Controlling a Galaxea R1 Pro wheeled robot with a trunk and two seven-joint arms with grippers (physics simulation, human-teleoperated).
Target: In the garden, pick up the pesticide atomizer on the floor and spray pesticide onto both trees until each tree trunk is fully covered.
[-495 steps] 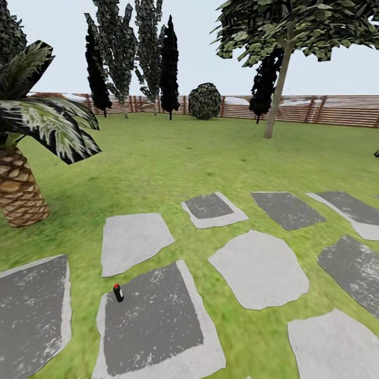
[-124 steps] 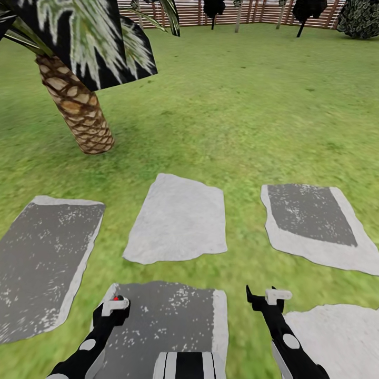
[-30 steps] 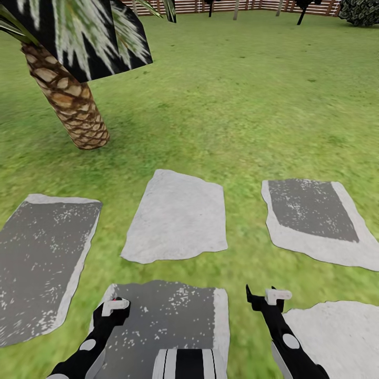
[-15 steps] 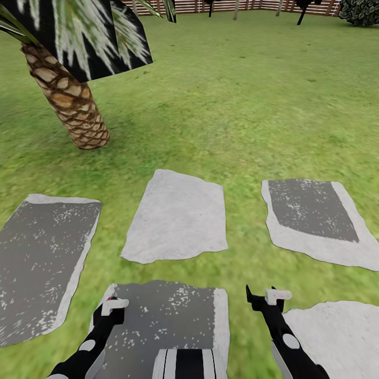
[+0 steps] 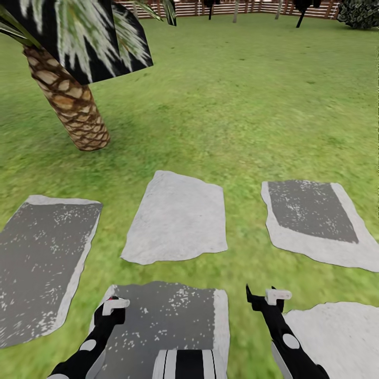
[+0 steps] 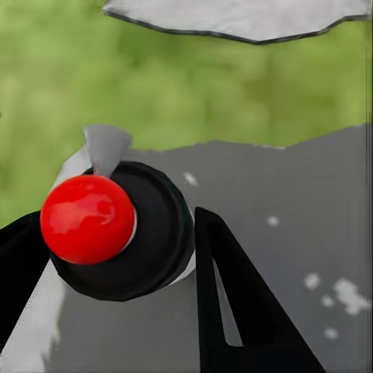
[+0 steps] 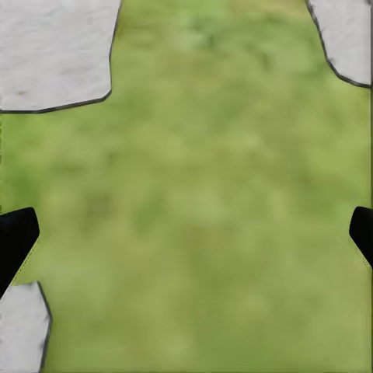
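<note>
The pesticide atomizer (image 6: 148,241) is a small black bottle with a round red cap (image 6: 87,219). It stands upright on the corner of a dark grey paving slab (image 6: 280,194), beside the grass floor (image 6: 194,85). My left gripper (image 6: 116,217) is shut on it, one black finger (image 6: 233,303) against each side of the body. In the head view the left gripper (image 5: 113,308) is low at the left with the red cap (image 5: 110,298) just showing. My right gripper (image 5: 263,297) hangs open over grass, holding nothing. Trees are in view.
A short palm with a woven brown trunk (image 5: 73,108) leans at the far left. Grey and pale paving slabs (image 5: 179,216) lie ahead and to both sides. Open lawn (image 5: 242,100) runs back to the slatted brown fence (image 5: 247,6), where dark conifers and a round shrub (image 5: 360,13) stand.
Over the last second both arms stay put and the view shifts very slightly. Since 16.5 s ago the robot has come up to the atomizer and the left gripper has gone around it.
</note>
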